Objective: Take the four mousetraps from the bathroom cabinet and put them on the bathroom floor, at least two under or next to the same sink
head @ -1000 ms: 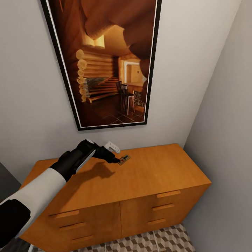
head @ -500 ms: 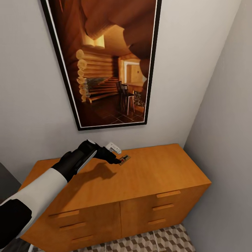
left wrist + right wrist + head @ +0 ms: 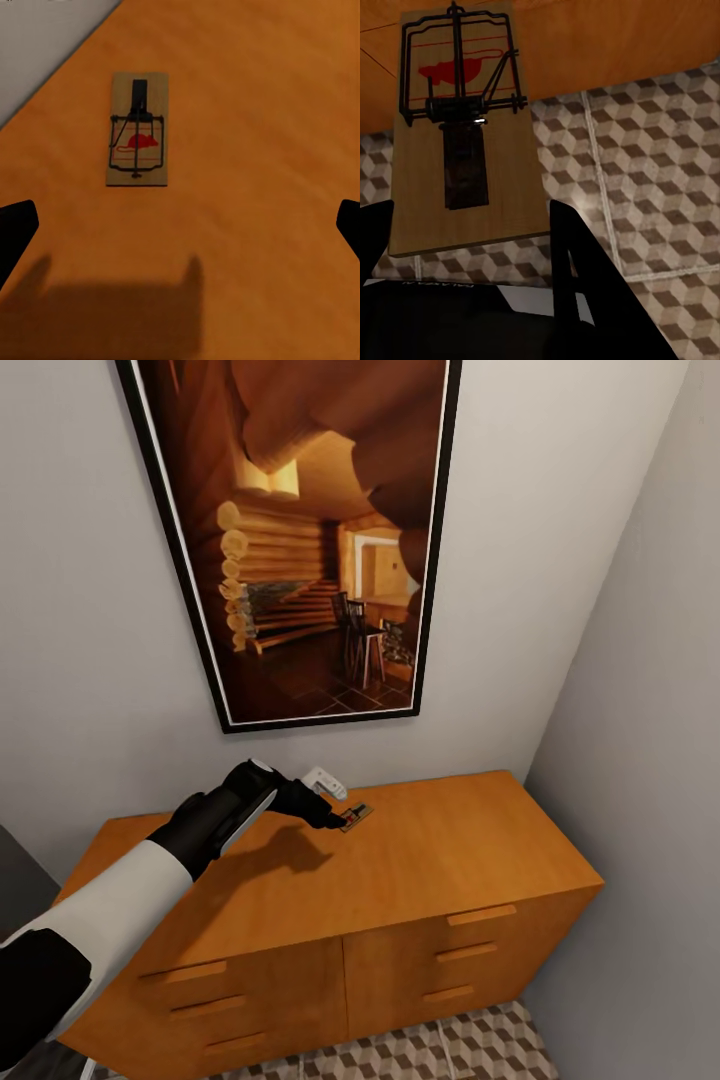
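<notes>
- The left gripper (image 3: 333, 820) hangs just over the cabinet (image 3: 420, 860) top with its fingers spread wide, one dark fingertip (image 3: 15, 225) at each edge of the left wrist view, and a mousetrap (image 3: 138, 129) lies flat on the wood ahead of them, not between them.
- Risk: the trap sits off to one side of the gripper's centre line, so a straight descent could land a finger on the board or on its wire bar, pushing it along the smooth top instead of catching it.
- Risk: the board is thin and flat; fingers closing on its edges may slip off, or tip it up and drop it.
- The trap lies near the back of the top, close to the wall (image 3: 90, 660); a nudge that way could wedge it against the wall, where the fingers have little room.
- The right gripper (image 3: 465, 247) pinches a second mousetrap (image 3: 461, 142) by its lower edge, held above the bathroom floor (image 3: 652, 157) beside the cabinet front; the hold looks shallow, so a jolt might shake it loose.
- A large framed picture (image 3: 300, 540) hangs above the cabinet, and a side wall (image 3: 650, 710) closes in on the right, leaving tight space for turning.
- Nothing stands on the top between the gripper and the trap.
</notes>
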### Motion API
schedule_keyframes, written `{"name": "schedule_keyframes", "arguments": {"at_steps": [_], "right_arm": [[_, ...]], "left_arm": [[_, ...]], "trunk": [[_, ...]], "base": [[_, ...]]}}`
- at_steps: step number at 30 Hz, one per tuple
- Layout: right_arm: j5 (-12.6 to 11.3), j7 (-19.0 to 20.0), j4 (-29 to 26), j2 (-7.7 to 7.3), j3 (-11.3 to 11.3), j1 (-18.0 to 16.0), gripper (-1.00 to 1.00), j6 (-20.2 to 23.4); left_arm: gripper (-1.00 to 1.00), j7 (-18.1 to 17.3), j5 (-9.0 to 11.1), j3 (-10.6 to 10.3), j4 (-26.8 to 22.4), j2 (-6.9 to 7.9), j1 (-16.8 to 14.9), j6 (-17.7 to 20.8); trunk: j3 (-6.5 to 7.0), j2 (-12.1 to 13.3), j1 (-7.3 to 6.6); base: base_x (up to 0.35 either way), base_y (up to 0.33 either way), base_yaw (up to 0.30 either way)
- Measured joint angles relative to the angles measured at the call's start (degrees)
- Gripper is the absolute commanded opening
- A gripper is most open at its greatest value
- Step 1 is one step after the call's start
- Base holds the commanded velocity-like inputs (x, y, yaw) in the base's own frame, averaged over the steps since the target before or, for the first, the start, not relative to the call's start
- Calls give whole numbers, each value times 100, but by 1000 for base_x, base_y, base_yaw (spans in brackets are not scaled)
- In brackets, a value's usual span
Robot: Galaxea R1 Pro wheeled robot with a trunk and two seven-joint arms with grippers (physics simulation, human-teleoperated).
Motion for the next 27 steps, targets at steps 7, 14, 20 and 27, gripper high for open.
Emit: {"name": "schedule_keyframes", "arguments": {"at_steps": [7,14,20,27], "right_arm": [[0,0,0,0,2,0,-100,0],[0,0,0,5,1,0,-100,0],[0,0,0,8,-2,0,-100,0],[0,0,0,7,-2,0,-100,0]], "left_arm": [[100,3,0,-6,-5,-5,0,0],[100,3,0,-161,-8,-6,2,0],[100,3,-1,-217,-7,-7,2,0],[100,2,-1,-224,-5,-6,0,0]], "trunk": [[0,0,-1],[0,0,0],[-13,1,1],[-51,1,1]], "base": [[199,0,0],[43,0,0],[5,0,0],[0,0,0]]}}
